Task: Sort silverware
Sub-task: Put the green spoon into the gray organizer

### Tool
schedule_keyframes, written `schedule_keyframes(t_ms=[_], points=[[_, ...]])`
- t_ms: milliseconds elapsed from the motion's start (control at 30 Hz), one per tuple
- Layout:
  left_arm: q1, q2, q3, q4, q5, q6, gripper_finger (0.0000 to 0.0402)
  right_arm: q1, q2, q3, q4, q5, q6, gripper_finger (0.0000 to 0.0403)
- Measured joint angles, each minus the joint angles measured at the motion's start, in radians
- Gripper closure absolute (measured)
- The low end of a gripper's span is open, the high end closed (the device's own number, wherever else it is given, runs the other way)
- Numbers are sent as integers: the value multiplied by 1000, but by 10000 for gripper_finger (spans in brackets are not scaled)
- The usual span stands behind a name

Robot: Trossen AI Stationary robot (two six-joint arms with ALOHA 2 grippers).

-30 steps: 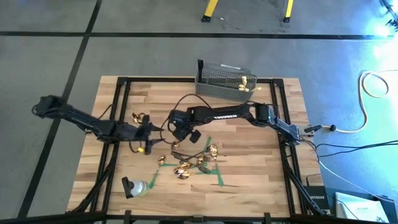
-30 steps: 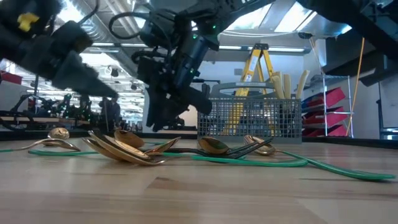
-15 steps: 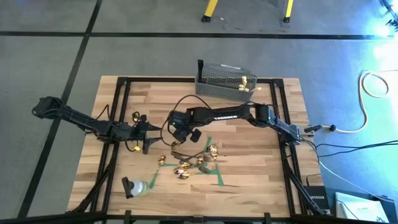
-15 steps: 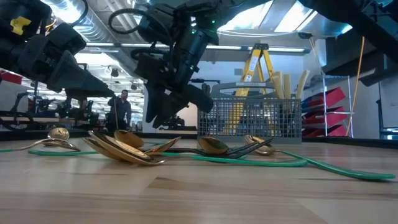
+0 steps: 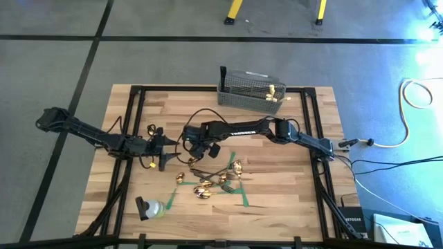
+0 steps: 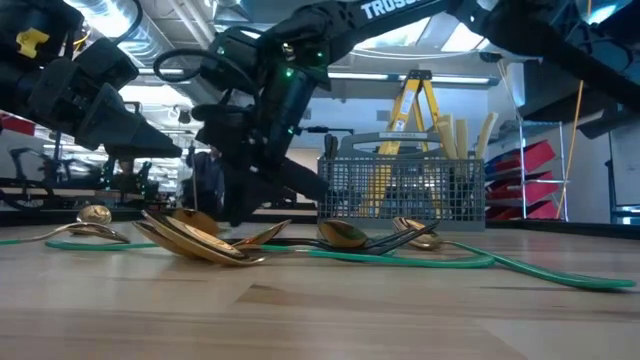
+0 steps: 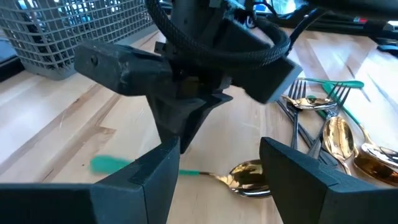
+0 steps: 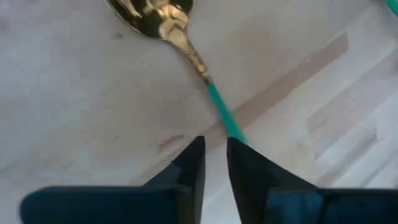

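Bright overhead light, blue glare, blurred wrist views.

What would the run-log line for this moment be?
right gripper: down at green-handled spoon | left gripper: open, hovering beside it

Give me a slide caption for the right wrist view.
Right tool closing over a gold spoon's green handle on the wooden table.

Industrial workshop or robotics lab. Indicated by grey concrete floor (image 5: 55, 62) with dark marking lines, yellow stepladder (image 6: 415, 105), overhead strip lighting and ducting, red storage racks (image 6: 528, 180), loose cables (image 5: 387, 164) beside wooden tabletop (image 5: 277, 180).
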Motion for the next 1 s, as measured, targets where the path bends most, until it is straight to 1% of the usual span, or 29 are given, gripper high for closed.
schedule_keyframes(t_ms=[133, 233, 300, 400, 500, 567, 633, 767, 867, 1000], points=[[0, 0, 0, 0, 0, 6, 194, 0, 17, 8, -47, -5, 0, 376], [0, 0, 0, 0, 0, 7, 194, 1, 18, 9, -62, 5, 1, 376], [0, 0, 0, 1, 0, 6, 194, 6, 18, 9, -60, 12, 31, 376], [0, 0, 0, 0, -1, -1, 194, 11, 6, 14, -65, -18, 115, 377], [1, 5, 0, -14, -4, 43, 194, 19, -26, 24, -84, -43, 219, 388], [11, 9, 4, -46, -12, 56, 194, 29, -49, 28, -97, -8, 328, 398], [28, 15, 12, -46, -10, 65, 194, 43, -60, 29, -168, 29, 417, 398], [76, 26, 45, -62, 50, 160, 194, 60, -56, 24, -323, 18, 522, 401], [143, 59, 97, -127, 124, 185, 194, 61, -58, 16, -344, 5, 623, 401], [222, 149, 164, -210, 239, 236, 194, 52, -56, 4, -360, 2, 680, 402]])
